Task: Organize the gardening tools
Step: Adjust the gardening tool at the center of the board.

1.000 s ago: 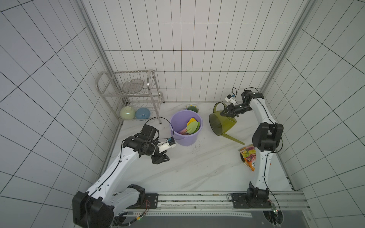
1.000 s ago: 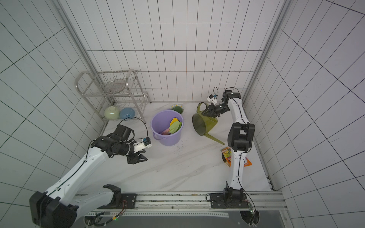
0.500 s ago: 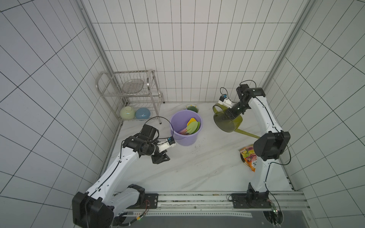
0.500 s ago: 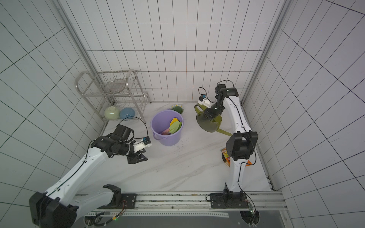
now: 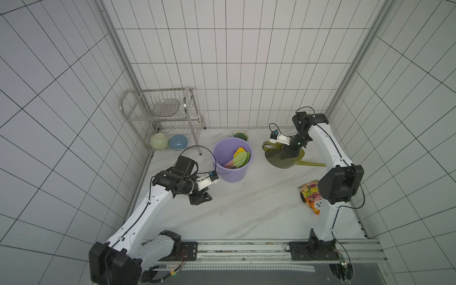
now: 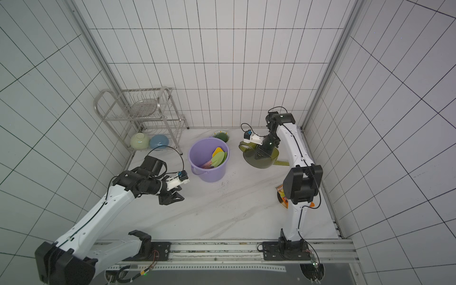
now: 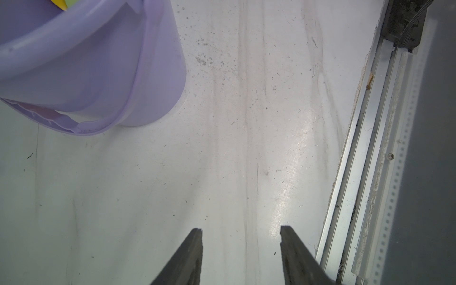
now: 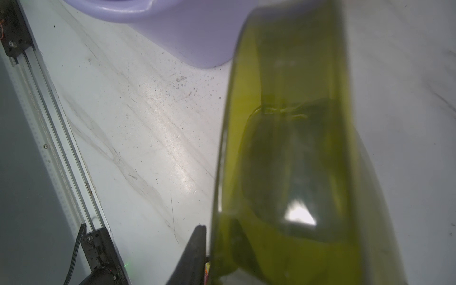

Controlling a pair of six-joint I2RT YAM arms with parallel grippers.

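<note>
The translucent olive-green watering can point(image 5: 276, 161) point(image 6: 254, 161) hangs tilted just right of the lilac bucket, its long spout point(image 5: 312, 163) pointing right. My right gripper point(image 5: 286, 155) point(image 6: 259, 155) is shut on its rim. In the right wrist view the can point(image 8: 296, 148) fills the centre-right of the picture, with the gripper point(image 8: 218, 225) clamping its wall. Several trowels point(image 5: 240, 156) point(image 6: 218, 156) in yellow, green and pink lie inside the bucket. My left gripper point(image 5: 201, 197) point(image 6: 172, 198) point(image 7: 240, 228) hovers open and empty over bare table, front-left of the bucket.
The lilac bucket point(image 5: 217, 148) point(image 6: 195, 148) point(image 7: 98, 61) point(image 8: 197, 37) stands mid-table. An orange snack bag point(image 5: 311, 195) lies under the right arm. A wire rack point(image 5: 167, 116) with two bowls point(image 5: 159, 141) fills the back left corner. A small green dish point(image 5: 239, 135) sits behind the bucket.
The right arm has turned the watering can it holds, swinging the spout from front-right to the right, and the gripper has shifted a little toward the front. The left arm has not moved.
</note>
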